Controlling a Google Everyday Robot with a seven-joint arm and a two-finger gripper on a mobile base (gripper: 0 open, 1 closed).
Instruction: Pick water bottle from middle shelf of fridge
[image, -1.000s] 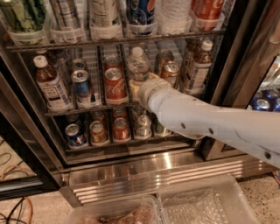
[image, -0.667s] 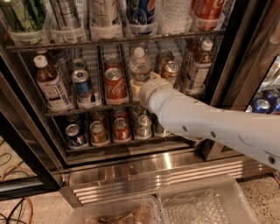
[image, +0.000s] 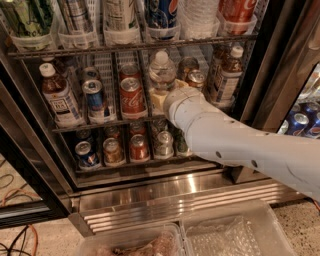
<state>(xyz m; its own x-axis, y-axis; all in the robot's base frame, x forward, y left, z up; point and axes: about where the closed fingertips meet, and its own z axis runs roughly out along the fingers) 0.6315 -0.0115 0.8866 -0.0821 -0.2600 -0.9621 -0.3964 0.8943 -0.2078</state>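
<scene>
The white arm (image: 235, 145) is covering the lower half of the water bottle (image: 162, 70) on the middle shelf (image: 85, 125). The end effector (image: 159, 98), at the bottle's base, is sitting mostly behind its own wrist. The top edge is cutting off the Pepsi can (image: 161, 12) and its neighbours, and the right edge is cutting off the arm.

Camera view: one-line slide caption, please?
Robot gripper at the base of the water bottle on the middle shelf of the fridge, beside a red can.
</scene>
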